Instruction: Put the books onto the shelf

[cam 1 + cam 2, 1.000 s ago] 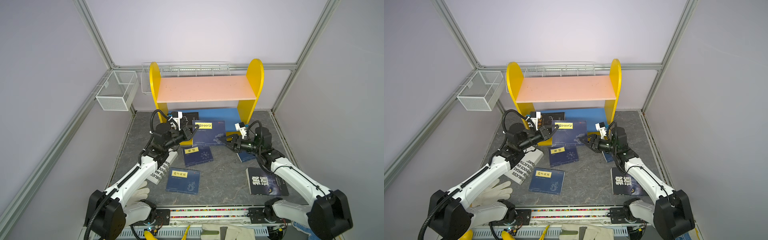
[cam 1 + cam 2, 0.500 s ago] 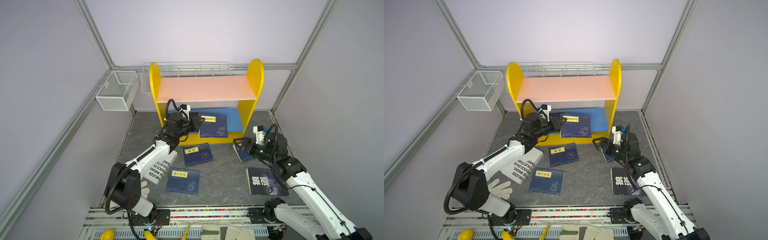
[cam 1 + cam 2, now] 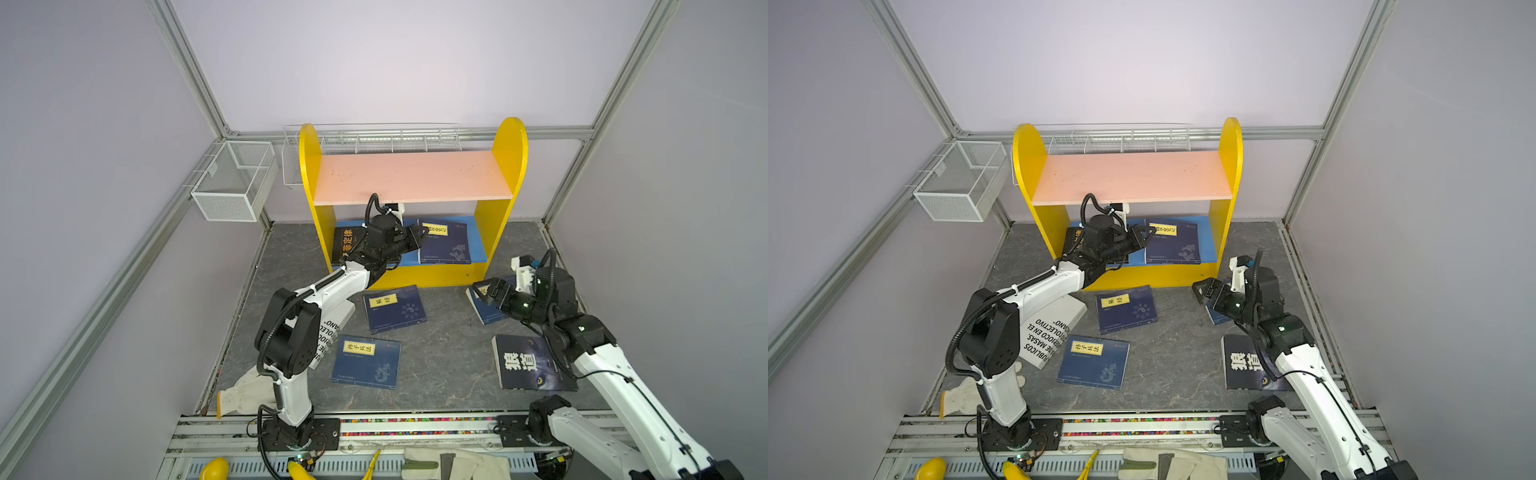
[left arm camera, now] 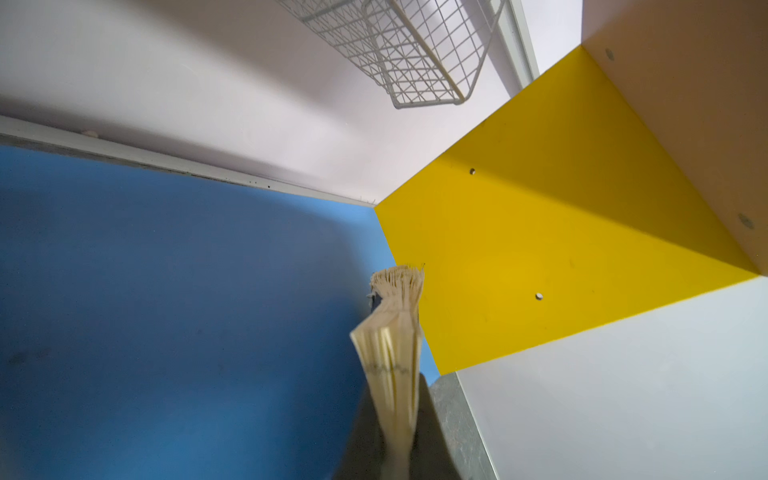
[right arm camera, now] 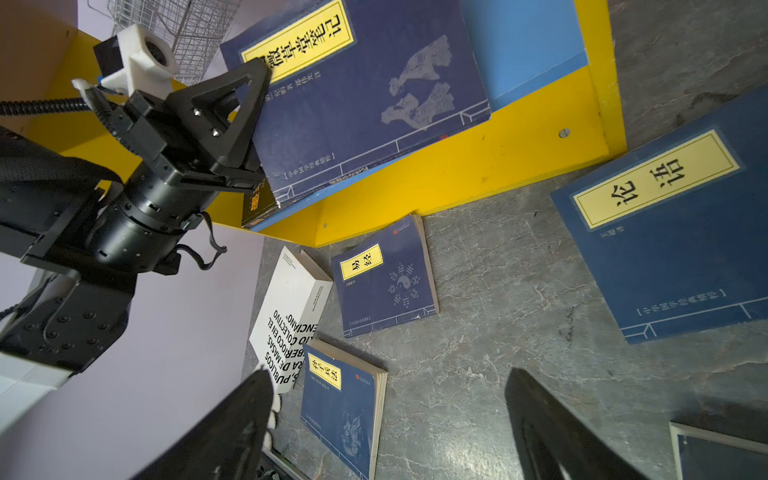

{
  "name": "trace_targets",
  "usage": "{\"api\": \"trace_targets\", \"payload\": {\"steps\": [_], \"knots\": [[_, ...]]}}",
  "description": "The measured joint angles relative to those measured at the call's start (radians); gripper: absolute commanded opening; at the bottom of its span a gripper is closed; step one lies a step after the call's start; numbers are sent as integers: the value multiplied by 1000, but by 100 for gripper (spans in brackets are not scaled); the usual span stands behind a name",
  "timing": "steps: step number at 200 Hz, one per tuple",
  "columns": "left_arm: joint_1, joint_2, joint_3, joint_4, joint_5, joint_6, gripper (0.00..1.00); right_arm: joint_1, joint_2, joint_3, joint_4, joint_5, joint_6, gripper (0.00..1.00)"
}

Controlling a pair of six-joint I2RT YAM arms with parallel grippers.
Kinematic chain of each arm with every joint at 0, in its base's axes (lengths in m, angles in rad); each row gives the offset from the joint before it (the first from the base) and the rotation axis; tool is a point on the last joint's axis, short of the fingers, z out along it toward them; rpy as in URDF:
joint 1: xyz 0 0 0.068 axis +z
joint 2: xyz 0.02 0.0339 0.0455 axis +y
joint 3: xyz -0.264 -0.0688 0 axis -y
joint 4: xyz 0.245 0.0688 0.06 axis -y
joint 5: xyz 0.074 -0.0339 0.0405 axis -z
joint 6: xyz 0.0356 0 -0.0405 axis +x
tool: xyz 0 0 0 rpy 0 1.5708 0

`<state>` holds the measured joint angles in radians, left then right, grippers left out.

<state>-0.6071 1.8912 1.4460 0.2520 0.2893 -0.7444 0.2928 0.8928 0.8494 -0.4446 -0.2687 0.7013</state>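
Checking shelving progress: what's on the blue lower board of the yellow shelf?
On the blue lower board: a black orange-titled book at its left and a navy yellow-labelled book, clamped by the left gripper. The pink upper board hides the rear strip.

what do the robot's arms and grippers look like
The left arm and right arm have white shells with black joints and black ribbed cables alongside. The left gripper and right gripper are black with triangular fingers; a white camera mount sits at each wrist.
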Motion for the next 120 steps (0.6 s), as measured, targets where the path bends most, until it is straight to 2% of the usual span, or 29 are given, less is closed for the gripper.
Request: {"api": "trace_targets", "payload": {"steps": [52, 120], "knots": [[-16, 111, 128, 2, -3, 43, 0, -23, -5, 16, -41, 3, -19, 91], [-29, 208, 230, -34, 64, 66, 0, -55, -19, 44, -71, 11, -41, 91]]}}
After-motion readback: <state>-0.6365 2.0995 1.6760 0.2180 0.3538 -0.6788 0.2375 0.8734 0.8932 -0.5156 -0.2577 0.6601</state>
